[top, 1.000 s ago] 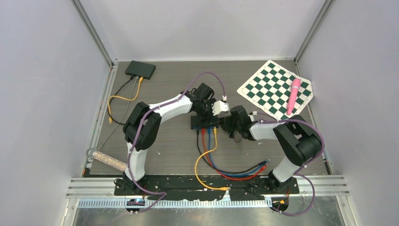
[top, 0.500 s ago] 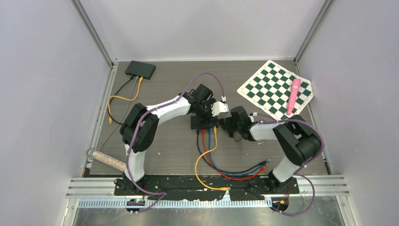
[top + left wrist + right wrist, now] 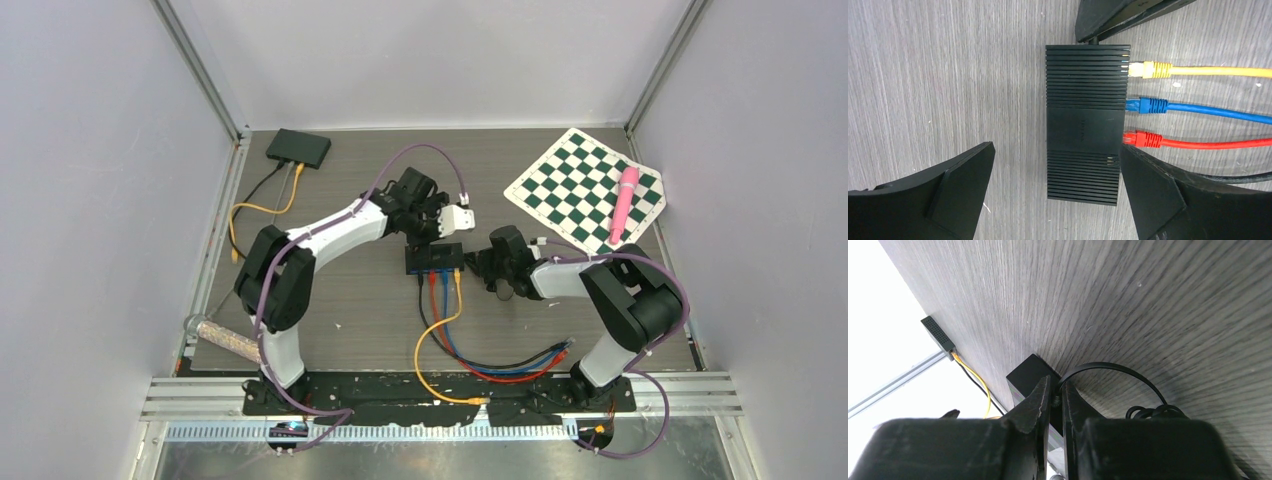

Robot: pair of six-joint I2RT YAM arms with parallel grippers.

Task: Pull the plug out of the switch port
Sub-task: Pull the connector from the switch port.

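Grey wood-grain tabletop (image 3: 350, 330) carries everything, and the black switch (image 3: 434, 258) at its middle is the mark to read from. On the near side of the switch a yellow plug (image 3: 1148, 69), a blue plug (image 3: 1146, 105) and a red plug (image 3: 1143, 138) sit side by side in their ports, their leads looping back toward the arm bases.

At the right end of the switch the right pincer (image 3: 474, 262) is nipped almost shut on a small black plug (image 3: 1054, 401), whose black lead (image 3: 1108, 369) curls away to the right. The plug looks seated in its port, though the wrist view is too tight to be sure.

Over the switch the left pincer (image 3: 1056, 150) hangs wide open and holds nothing, one finger on each side of the switch's left half.

The pull is the step in hand. It should go straight out along the port's line, away from the right end of the switch. The grip belongs on the plug body rather than the lead. The light switch will likely slide with the pull, so the left pincer would do well to steady it first.

Beyond the switch to the right lies a checkered mat (image 3: 585, 190) with a pink stick (image 3: 624, 205) on it; beyond to the left, a second black box (image 3: 298, 147).
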